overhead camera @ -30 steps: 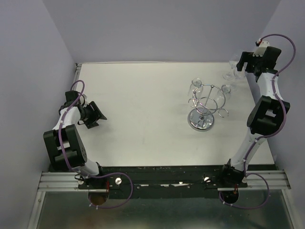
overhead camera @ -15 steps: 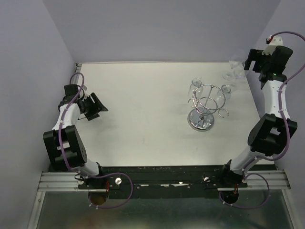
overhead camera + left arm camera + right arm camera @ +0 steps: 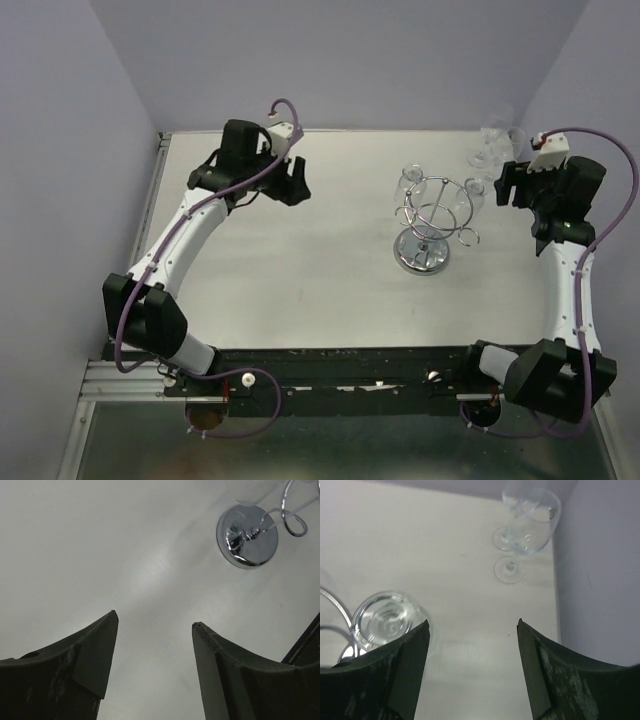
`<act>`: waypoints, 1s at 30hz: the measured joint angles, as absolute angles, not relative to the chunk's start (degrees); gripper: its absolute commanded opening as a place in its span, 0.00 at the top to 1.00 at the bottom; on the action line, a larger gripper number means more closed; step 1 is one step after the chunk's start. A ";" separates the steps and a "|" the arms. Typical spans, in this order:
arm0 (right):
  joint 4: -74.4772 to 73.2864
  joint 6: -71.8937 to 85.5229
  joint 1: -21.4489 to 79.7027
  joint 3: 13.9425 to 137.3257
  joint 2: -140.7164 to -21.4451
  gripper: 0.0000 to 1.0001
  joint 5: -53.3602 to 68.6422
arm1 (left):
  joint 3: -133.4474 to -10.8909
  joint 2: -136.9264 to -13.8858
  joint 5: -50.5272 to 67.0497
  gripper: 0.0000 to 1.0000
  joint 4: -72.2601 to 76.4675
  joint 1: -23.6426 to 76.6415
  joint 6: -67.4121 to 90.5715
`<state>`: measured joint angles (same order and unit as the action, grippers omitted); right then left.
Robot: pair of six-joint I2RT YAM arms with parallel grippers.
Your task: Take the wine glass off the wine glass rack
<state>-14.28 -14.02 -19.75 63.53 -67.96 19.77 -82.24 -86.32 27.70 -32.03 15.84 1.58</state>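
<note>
The chrome wine glass rack (image 3: 430, 215) stands right of the table's centre on its mirror disc base (image 3: 247, 536). Two clear wine glasses hang upside down from it, one at the back left (image 3: 410, 178) and one on the right (image 3: 475, 190). The right one's foot (image 3: 385, 617) shows just left of my right gripper's left finger. My right gripper (image 3: 503, 187) (image 3: 472, 622) hovers open and empty just right of that glass. My left gripper (image 3: 293, 180) (image 3: 155, 617) is open and empty over bare table, well left of the rack.
Two more wine glasses (image 3: 490, 145) (image 3: 527, 517) stand upright in the back right corner, close to the purple side wall (image 3: 600, 580). The table's right edge runs just beyond my right gripper.
My left arm has swung from the table's left edge up to the back middle. My right gripper has come forward from the back right corner to beside the rack, its jaws a little narrower.
</note>
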 measured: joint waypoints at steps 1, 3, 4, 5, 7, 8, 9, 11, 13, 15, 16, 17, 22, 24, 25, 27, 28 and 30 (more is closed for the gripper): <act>-15.35 -15.53 -19.46 61.78 -66.28 0.30 20.60 | -82.87 -86.39 27.68 0.24 -32.21 17.76 0.73; -17.63 -18.28 -19.14 59.09 -63.46 0.33 21.65 | -84.64 -86.85 27.44 0.23 -32.97 22.33 -2.50; -18.92 -19.55 -18.96 58.13 -62.22 0.35 22.00 | -85.76 -87.33 27.09 0.22 -33.45 25.19 -4.25; -20.32 -20.69 -18.87 57.43 -61.01 0.36 22.15 | -86.63 -87.72 26.96 0.22 -33.78 27.53 -5.54; -22.65 -22.50 -18.85 56.55 -58.78 0.39 22.17 | -88.38 -88.53 26.61 0.19 -34.87 31.83 -8.05; -23.73 -23.22 -18.85 56.25 -57.67 0.41 22.17 | -89.19 -88.97 26.50 0.19 -35.35 33.56 -9.15; -24.71 -23.94 -18.85 55.92 -56.55 0.42 22.20 | -90.11 -89.47 26.28 0.18 -35.92 35.48 -10.35; -27.07 -25.17 -18.85 55.55 -54.65 0.45 22.33 | -92.16 -90.87 25.43 0.18 -36.75 39.57 -12.36; -29.67 -26.20 -18.85 55.33 -53.41 0.48 22.90 | -94.45 -92.47 24.40 0.18 -37.93 42.22 -13.96; -31.59 -26.74 -18.85 55.09 -53.01 0.50 23.64 | -97.56 -94.72 23.46 0.18 -39.20 44.14 -15.44; -32.60 -26.96 -18.85 54.89 -52.97 0.51 24.08 | -98.98 -95.77 23.00 0.18 -39.48 44.80 -16.01; -33.58 -27.07 -18.85 54.50 -52.97 0.52 24.60 | -100.77 -97.08 22.68 0.17 -40.01 45.45 -16.67; -36.42 -26.89 -18.35 53.78 -53.58 0.55 25.85 | -105.60 -100.82 22.55 0.16 -41.30 47.33 -19.31; -36.73 -26.72 -17.78 53.78 -53.84 0.55 26.15 | -106.21 -101.14 22.57 0.15 -41.87 47.64 -20.23; -36.75 -26.59 -17.39 53.78 -53.87 0.55 26.24 | -106.41 -101.21 22.57 0.15 -42.13 47.83 -20.80; -36.77 -26.41 -16.23 53.78 -53.84 0.55 26.30 | -106.50 -101.21 22.55 0.15 -42.54 48.51 -22.09; -36.80 -26.35 -15.59 53.76 -53.82 0.55 26.33 | -106.52 -101.23 22.52 0.15 -42.68 48.93 -22.59; -36.80 -25.98 -14.33 53.54 -53.78 0.55 26.37 | -106.65 -101.43 22.35 0.15 -42.85 49.56 -23.11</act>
